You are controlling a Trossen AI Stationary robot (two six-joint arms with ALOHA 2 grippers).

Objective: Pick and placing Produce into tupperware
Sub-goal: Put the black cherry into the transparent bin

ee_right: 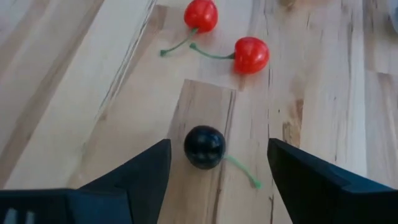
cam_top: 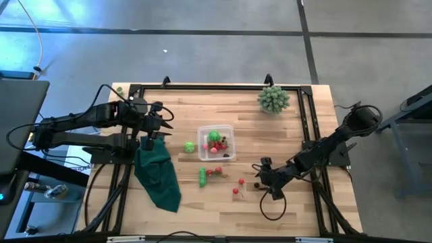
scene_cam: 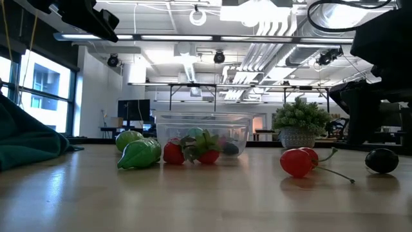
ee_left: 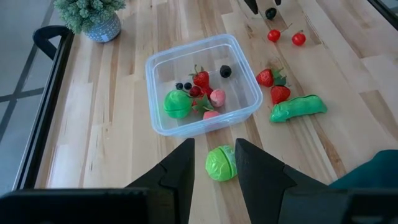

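1. Tupperware (cam_top: pixel 216 142) sits near the middle of the wooden table (cam_top: pixel 189 216), a clear container holding a green ball, strawberries and small dark berries.
2. Produce outside it: a green round piece (cam_top: pixel 190 146) just beside the container's left wall, a green pod (cam_top: pixel 202 176) and strawberries (cam_top: pixel 217 171) in front of it, two red cherries (cam_top: pixel 238 185) and a dark cherry (ee_right: pixel 204 147) farther right.
3. Right gripper (cam_top: pixel 265 181) is low over the table with its fingers spread wide; the dark cherry lies on the wood between them, untouched.
4. Left gripper (cam_top: pixel 160 129) hovers left of the container above the green round piece, fingers partly apart and holding nothing.
5. Dark green cloth (cam_top: pixel 157 177) lies under the left arm; a spiky potted plant (cam_top: pixel 273 99) stands at the far edge.
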